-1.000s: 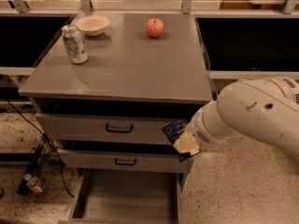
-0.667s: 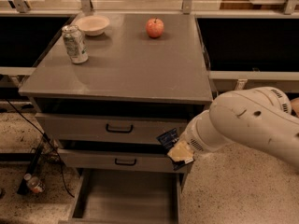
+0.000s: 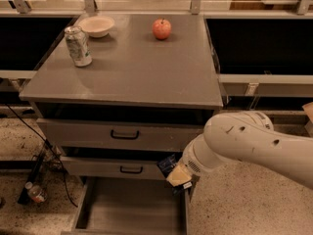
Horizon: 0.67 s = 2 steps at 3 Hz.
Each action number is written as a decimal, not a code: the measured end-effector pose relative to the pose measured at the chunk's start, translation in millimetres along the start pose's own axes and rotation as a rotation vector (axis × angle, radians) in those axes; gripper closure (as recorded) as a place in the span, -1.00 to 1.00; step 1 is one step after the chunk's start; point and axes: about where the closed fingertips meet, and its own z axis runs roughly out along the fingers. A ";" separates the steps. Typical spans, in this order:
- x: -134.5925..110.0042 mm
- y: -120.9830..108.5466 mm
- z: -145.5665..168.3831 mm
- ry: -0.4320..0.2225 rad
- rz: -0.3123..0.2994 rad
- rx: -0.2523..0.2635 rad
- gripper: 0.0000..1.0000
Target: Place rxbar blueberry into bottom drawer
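just navy rxbar (image 3: pixel 167 164) (hand (image 3: pixel 177 178) over drawer (image 3: pixel 128 205))

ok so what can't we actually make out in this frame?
- rxbar blueberry: camera view, mostly covered by the gripper holding it above the bottom drawer's right edge; label too dark to read.
- bottom drawer: camera view, front cut off by the lower picture edge.
- can: print too small to read.

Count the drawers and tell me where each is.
3: top drawer under the tabletop, middle drawer below it, bottom drawer pulled open beneath. The claw holds the bar near its right side.
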 end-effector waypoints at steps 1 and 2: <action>1.1 0.2 4.7 0.002 0.010 -0.003 1.00; 3.8 0.9 29.7 0.007 0.045 -0.030 1.00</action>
